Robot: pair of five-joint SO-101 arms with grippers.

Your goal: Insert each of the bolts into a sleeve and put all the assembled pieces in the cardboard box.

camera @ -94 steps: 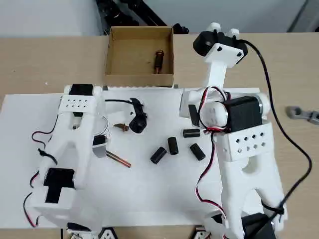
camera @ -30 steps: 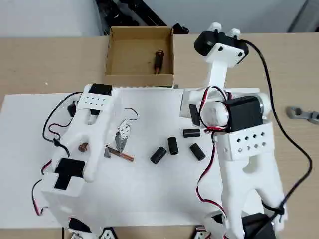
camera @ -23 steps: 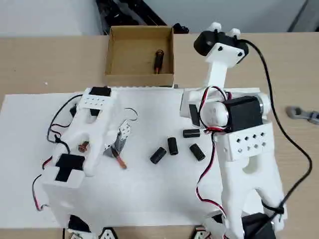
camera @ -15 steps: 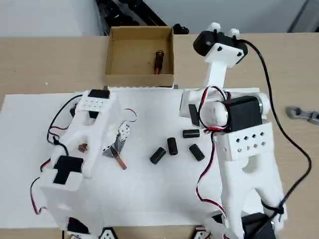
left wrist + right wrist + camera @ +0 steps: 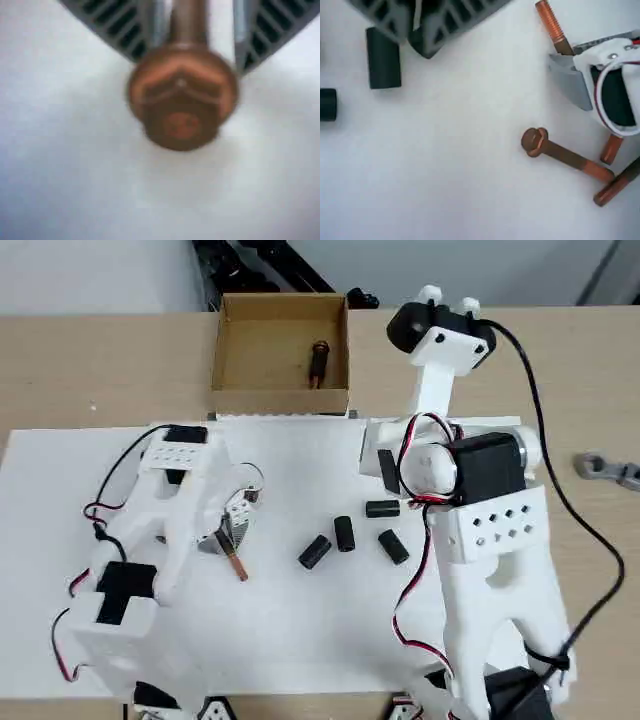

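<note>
The left jaws are clenched on a copper bolt [image 5: 237, 563], its head [image 5: 182, 100] toward the wrist and its tip left free, likely for pushing into one of the black sleeves [image 5: 316, 551] lying to its right. Whether the right jaws are parted, I cannot tell. One finished piece [image 5: 319, 360] lies in the far cardboard box [image 5: 280, 398].

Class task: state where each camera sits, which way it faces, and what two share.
High view: above the table, facing down on cardboard box, sleeves, both arms.
Left wrist view: on the left arm, facing the bolt gripped in the left hand.
Right wrist view: on the right arm, facing down past the right hand at sleeves.
Both wrist views share that bolt.
</note>
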